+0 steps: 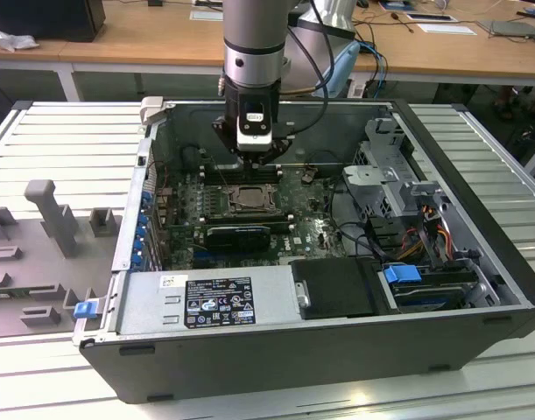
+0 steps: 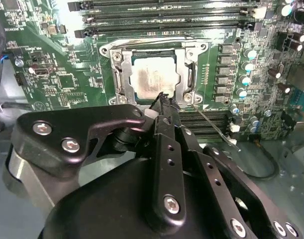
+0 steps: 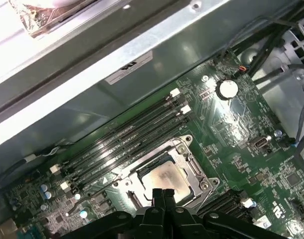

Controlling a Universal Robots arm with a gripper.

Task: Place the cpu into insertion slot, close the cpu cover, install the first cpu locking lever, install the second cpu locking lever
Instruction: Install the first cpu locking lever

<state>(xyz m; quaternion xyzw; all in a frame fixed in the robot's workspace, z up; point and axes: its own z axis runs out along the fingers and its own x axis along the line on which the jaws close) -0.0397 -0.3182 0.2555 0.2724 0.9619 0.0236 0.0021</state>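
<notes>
**CPU's in, cover's down**

In both wrist views we see the cpu [image 2: 154, 77] seated in the insertion slot [image 2: 152, 47], the cpu cover [image 2: 123, 74] lying flat around it; the gripper [image 2: 161, 99] hangs just over the slot's edge, fingers pressed together, pinching nothing as far as we can tell.
</notes>
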